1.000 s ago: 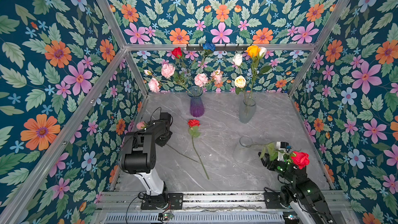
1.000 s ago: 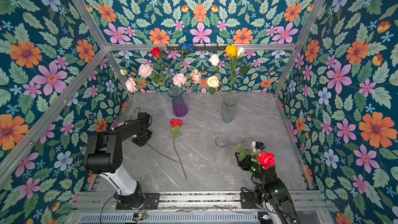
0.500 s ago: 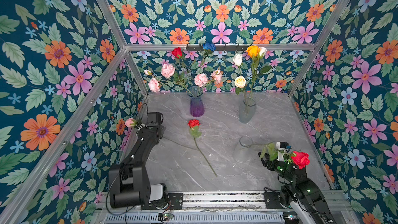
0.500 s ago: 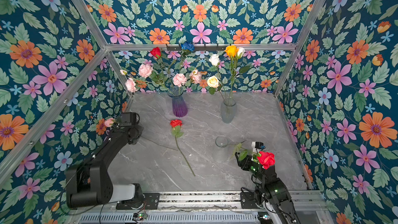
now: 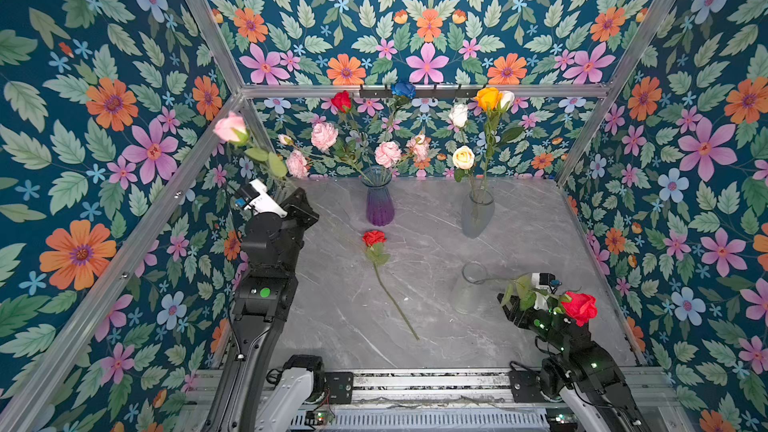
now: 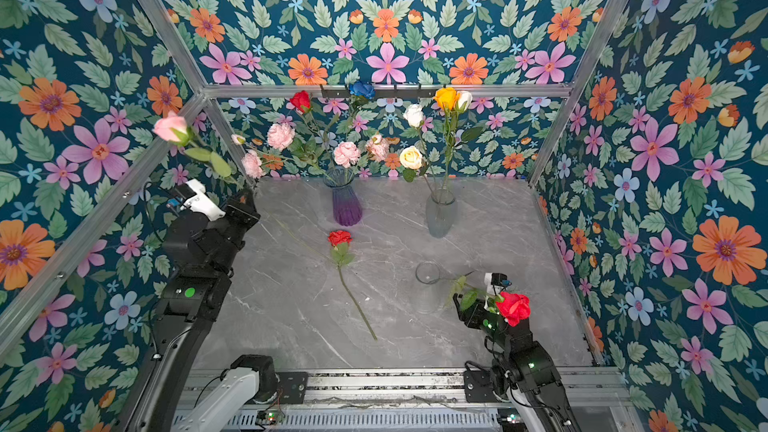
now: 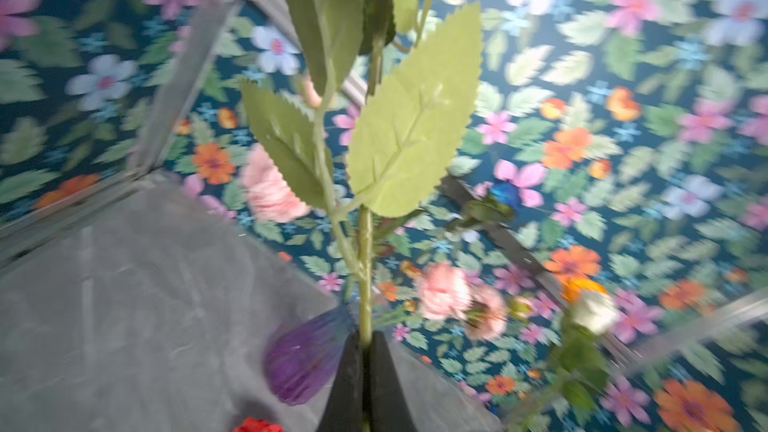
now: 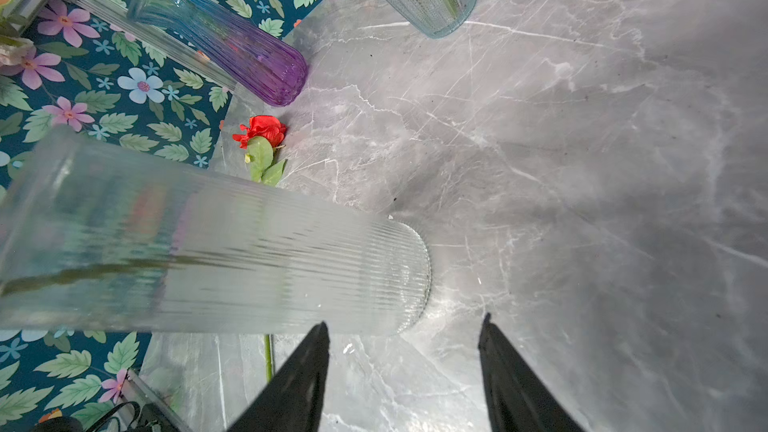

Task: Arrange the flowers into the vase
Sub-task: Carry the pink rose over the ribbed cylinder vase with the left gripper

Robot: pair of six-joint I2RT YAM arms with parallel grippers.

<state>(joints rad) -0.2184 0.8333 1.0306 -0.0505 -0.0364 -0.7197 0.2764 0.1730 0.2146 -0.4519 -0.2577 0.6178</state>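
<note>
My left gripper (image 7: 365,336) is shut on the green stem of a pink rose (image 5: 230,128), held up in the air at the left wall, bloom topmost; in both top views the gripper (image 5: 297,201) (image 6: 245,201) sits left of the purple vase (image 5: 379,201). A red rose (image 5: 374,238) lies flat on the table. A second red rose (image 5: 579,307) leans out of the clear ribbed vase (image 5: 467,292) across my right arm. My right gripper (image 8: 403,322) stands open beside that vase's base, holding nothing.
The purple vase (image 6: 347,205) holds pink carnations, a red rose and a blue rose. A pale glass vase (image 5: 477,211) at the back right holds white, cream and orange roses. Flowered walls with aluminium bars close in the grey marble table (image 5: 540,243) on three sides.
The left gripper closed on the pink rose's stem near the left wall and the arm has raised it off the table. The right arm and its rose have not moved.
</note>
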